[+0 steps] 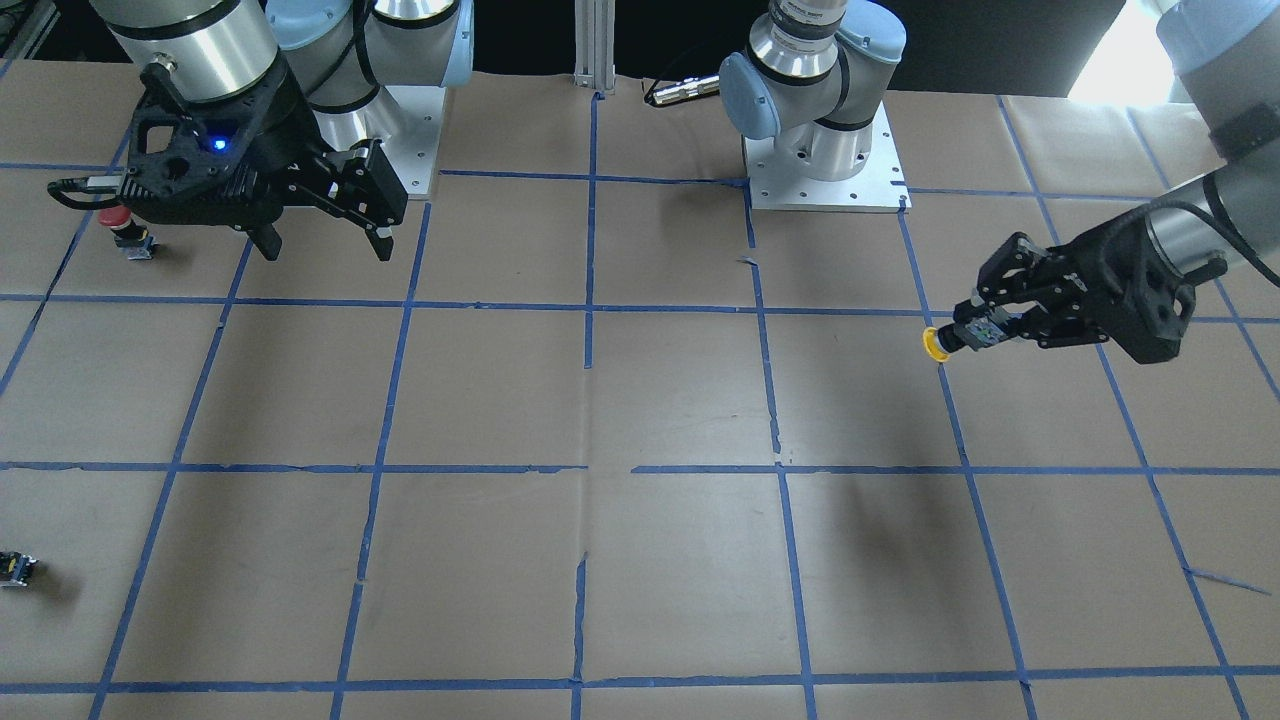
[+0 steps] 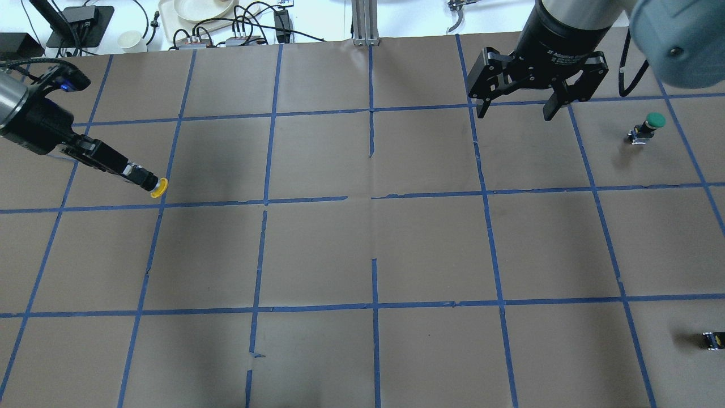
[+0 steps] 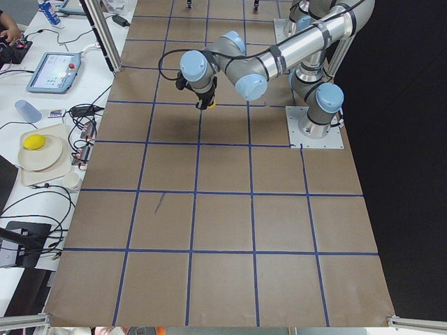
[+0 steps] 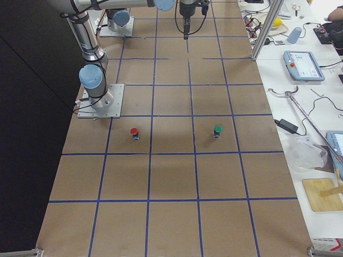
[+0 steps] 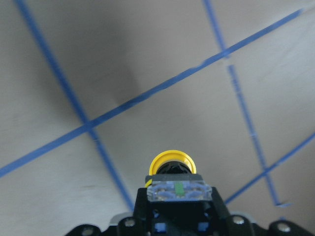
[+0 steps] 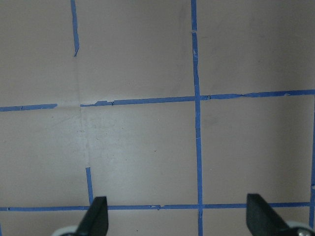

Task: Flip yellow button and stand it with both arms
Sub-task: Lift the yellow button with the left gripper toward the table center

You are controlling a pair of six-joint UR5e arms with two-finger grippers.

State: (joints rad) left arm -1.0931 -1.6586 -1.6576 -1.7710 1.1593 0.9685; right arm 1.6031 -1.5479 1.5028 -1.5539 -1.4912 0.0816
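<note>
The left gripper [image 1: 975,328] is clamped on the boxy contact block of the yellow button [image 1: 940,344] and holds it in the air, clear of the brown paper on the table [image 1: 660,580]. The button points steeply down, with its yellow cap pointing away from the fingers. Measured from the left arm's base plate [image 1: 790,195], the button sits out toward the operators' side and a little to the robot's left, near the plate but not over it. The right gripper [image 1: 325,248] is well apart from that plate, across the table's centre line. It hangs above the paper with its fingers [image 6: 96,219] spread wide and nothing between them. A red-capped button [image 1: 125,232] stands farther from the plate still, partly hidden behind the right gripper's body. A green-capped button [image 2: 647,126] stands upright out on that same far side.
</note>
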